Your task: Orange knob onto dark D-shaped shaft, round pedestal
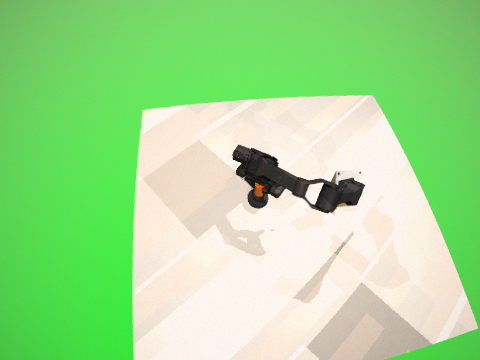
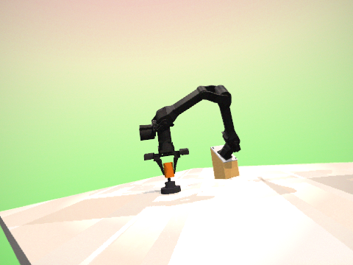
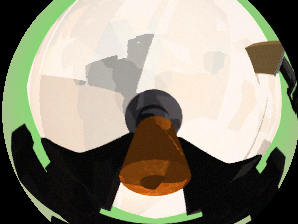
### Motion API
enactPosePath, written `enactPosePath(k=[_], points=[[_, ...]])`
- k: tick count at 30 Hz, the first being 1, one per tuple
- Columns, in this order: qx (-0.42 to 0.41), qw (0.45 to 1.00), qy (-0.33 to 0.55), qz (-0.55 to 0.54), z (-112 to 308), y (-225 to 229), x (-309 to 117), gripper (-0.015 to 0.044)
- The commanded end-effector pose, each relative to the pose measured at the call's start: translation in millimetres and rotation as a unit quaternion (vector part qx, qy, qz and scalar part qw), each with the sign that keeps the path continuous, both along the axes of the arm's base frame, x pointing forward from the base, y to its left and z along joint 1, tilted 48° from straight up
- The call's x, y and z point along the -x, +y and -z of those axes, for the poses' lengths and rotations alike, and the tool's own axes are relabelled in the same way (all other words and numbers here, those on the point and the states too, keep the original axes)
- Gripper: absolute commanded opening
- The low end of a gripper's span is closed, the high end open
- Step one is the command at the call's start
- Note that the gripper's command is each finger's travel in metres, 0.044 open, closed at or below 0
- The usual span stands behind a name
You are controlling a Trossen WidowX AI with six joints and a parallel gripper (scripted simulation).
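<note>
The orange knob (image 1: 259,189) (image 2: 168,168) (image 3: 155,145) is held, leaning slightly in the exterior view. My gripper (image 2: 169,172) (image 3: 155,139) is shut on it, with a finger at each side. The dark round pedestal (image 1: 257,202) (image 2: 170,190) (image 3: 133,111) stands below on the table. A short length of the dark shaft (image 2: 169,179) shows between the knob's lower end and the pedestal. The knob is at the shaft's top, above the pedestal's body. Whether the shaft tip is in the hole cannot be told. The flat sides are hidden.
The arm's base sits on a tan block (image 2: 224,170) (image 3: 265,59), to the right of the pedestal in the top and exterior views. The patterned table top (image 1: 200,300) (image 2: 206,228) carries patches of shadow. Its edges border a green background.
</note>
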State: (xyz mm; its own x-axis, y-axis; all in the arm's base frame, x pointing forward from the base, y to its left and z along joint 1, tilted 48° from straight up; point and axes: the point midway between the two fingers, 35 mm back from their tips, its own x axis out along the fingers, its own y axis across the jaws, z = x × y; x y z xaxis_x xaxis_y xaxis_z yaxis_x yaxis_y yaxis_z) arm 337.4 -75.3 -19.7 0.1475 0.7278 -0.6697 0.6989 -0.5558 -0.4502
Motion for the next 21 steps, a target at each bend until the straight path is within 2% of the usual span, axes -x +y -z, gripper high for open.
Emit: enactPosePath(k=[1,21], points=[[0.001,1.000,-0.003,0.002,-2.1,-3.0,-1.5,0.0000],[0.001,1.000,-0.003,0.002,3.3,-0.5,-0.7,0.0000]])
